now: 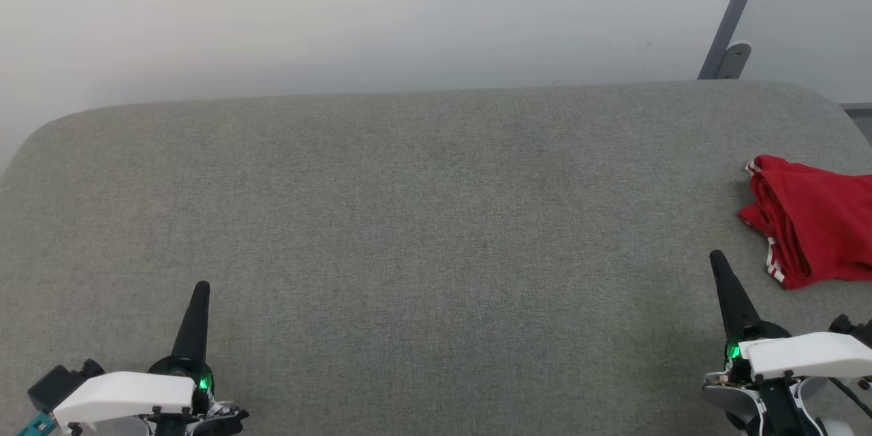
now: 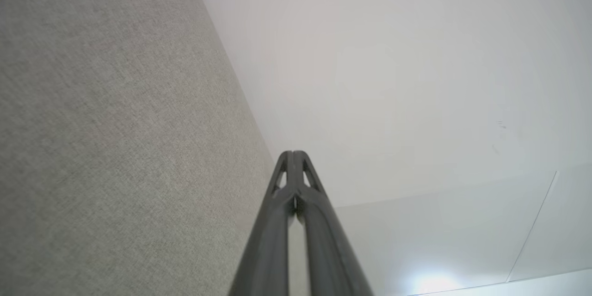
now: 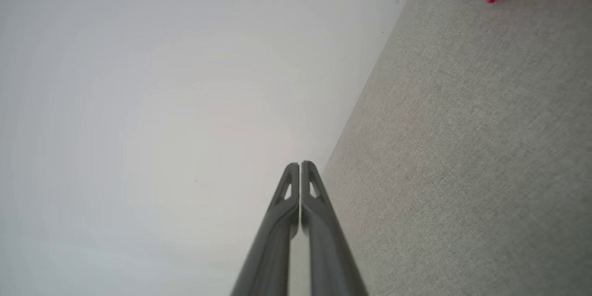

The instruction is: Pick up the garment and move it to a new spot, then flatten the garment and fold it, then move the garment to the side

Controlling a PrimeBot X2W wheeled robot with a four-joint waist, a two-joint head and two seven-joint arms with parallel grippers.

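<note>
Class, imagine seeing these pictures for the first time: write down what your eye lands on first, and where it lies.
The red garment stands out, folded up at the right edge of the grey fabric surface, cut by the head view's edge. Next come the two dark grippers, both shut: the left gripper at lower left, the right gripper at lower right, near the garment.

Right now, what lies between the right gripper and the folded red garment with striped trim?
Just bare grey fabric surface between the right gripper and the garment, as the head view shows.
</note>
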